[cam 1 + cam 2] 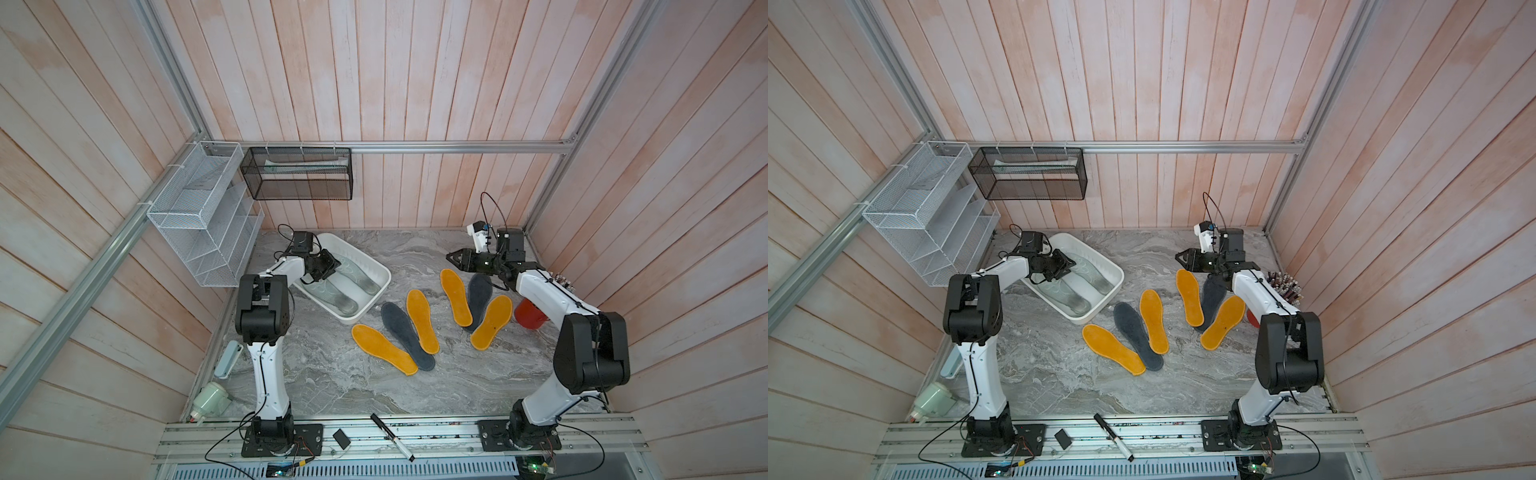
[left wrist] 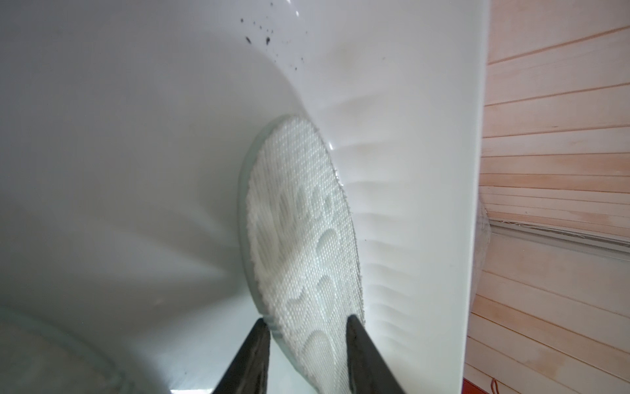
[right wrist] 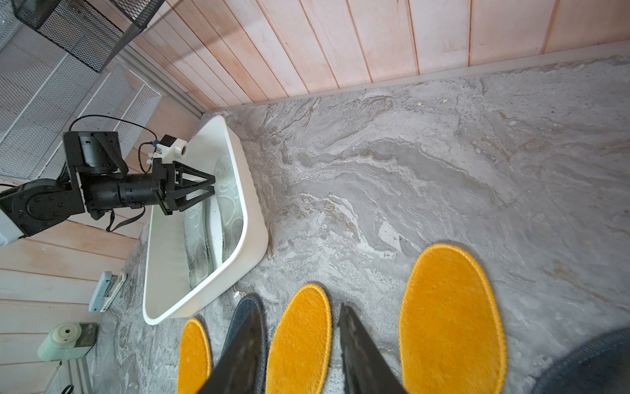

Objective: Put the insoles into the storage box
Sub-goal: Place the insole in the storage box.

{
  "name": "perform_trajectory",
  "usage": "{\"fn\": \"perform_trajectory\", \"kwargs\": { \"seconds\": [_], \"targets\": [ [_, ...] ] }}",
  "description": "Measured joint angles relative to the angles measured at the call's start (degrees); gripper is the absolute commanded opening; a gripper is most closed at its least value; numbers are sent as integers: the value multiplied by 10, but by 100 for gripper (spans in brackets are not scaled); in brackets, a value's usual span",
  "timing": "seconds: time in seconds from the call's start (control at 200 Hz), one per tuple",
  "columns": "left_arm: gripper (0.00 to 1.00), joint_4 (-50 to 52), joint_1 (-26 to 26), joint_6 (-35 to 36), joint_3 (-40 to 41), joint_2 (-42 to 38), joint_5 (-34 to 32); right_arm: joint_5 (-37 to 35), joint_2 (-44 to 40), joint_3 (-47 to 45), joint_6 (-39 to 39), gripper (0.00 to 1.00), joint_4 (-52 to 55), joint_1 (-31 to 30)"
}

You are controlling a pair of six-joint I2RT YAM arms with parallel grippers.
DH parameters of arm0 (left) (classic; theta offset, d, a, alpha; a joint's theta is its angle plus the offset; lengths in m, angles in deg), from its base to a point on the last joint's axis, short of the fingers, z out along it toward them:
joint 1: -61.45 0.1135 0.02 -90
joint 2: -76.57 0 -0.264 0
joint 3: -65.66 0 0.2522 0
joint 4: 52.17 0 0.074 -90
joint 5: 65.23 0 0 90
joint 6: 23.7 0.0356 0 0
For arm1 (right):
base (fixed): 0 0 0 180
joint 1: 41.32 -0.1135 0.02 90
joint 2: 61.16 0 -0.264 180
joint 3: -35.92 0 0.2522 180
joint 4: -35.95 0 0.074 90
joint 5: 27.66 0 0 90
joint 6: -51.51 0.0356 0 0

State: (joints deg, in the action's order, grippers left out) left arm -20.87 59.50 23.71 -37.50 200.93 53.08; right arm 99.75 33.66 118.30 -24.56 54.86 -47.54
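The white storage box (image 1: 368, 261) (image 1: 1100, 259) (image 3: 254, 218) sits at the back left of the table. Two pale patterned insoles (image 1: 359, 276) (image 1: 1073, 297) lie inside it. My left gripper (image 1: 334, 266) (image 1: 1069, 266) (image 2: 306, 319) (image 3: 211, 186) reaches into the box, jaws open, either side of a pale insole (image 2: 300, 218) that leans on the box wall. Several orange insoles (image 1: 422, 322) (image 1: 1152, 320) (image 3: 300, 341) and two dark grey insoles (image 1: 405, 334) (image 1: 478, 299) lie fanned on the table. My right gripper (image 1: 451, 257) (image 1: 1179, 257) (image 3: 301, 312) hovers open above them, holding nothing.
A white wire rack (image 1: 203, 216) and a black mesh basket (image 1: 297, 174) hang on the back-left walls. A red cup (image 1: 530, 313) stands under my right arm. Small pale green devices (image 1: 226, 359) (image 1: 210, 399) lie along the left edge. A marker (image 1: 392, 436) rests on the front rail.
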Motion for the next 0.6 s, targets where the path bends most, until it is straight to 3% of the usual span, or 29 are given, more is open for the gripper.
{"fn": "perform_trajectory", "kwargs": {
  "seconds": [0.6],
  "targets": [
    [44, 45, 2, 6, -15, -13, -3, 2, 0, 0, -1, 43, 0, 0]
  ]
}}
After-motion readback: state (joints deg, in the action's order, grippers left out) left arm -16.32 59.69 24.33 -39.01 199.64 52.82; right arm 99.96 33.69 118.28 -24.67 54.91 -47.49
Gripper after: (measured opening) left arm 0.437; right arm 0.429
